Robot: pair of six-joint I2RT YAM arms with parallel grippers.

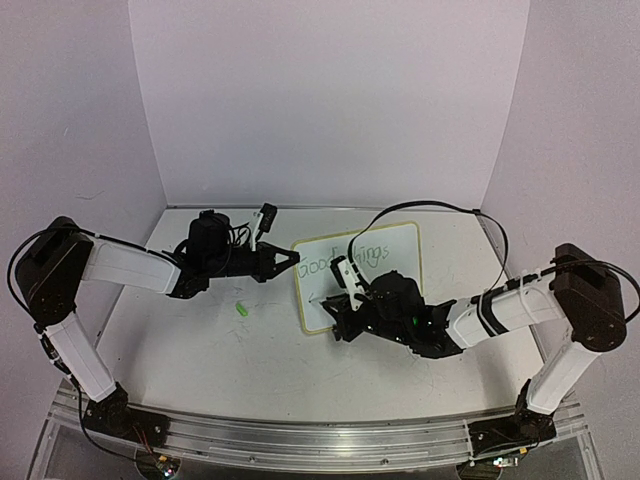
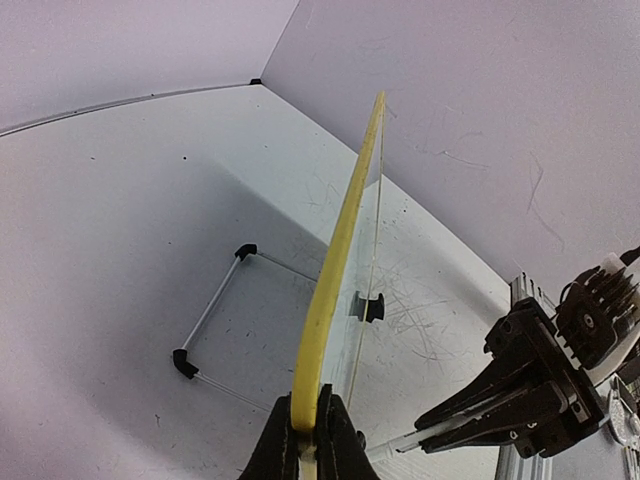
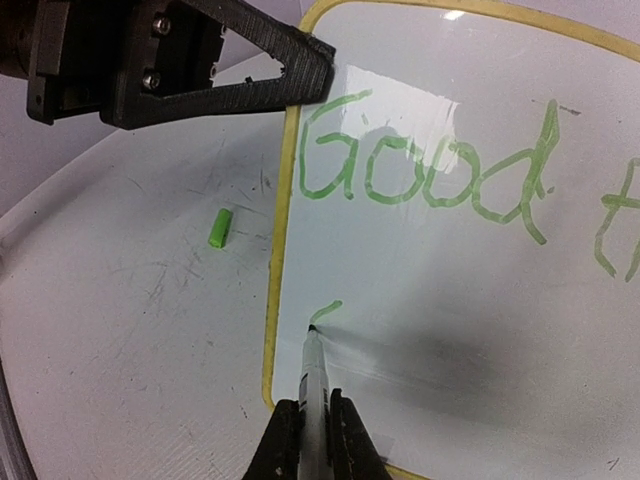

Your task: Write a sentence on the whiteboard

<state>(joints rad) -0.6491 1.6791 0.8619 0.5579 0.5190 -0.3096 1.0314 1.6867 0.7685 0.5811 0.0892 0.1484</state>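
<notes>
The whiteboard [image 1: 400, 245] stands tilted at the table's middle, with a pale yellow rim [image 3: 283, 215]. Green lettering [image 3: 420, 170] reads "Good things"; a short green stroke [image 3: 327, 310] begins a lower line. My left gripper [image 2: 313, 415] is shut on the board's yellow left edge [image 2: 335, 270]; it shows in the top view [image 1: 290, 258]. My right gripper [image 3: 313, 425] is shut on a white marker [image 3: 312, 375], its tip touching the board at the short stroke. It shows in the top view [image 1: 340, 300].
A green marker cap [image 1: 241, 309] lies on the table left of the board, also in the right wrist view [image 3: 219, 227]. The board's wire stand with black feet [image 2: 184, 362] rests behind it. White walls enclose the table's back and sides.
</notes>
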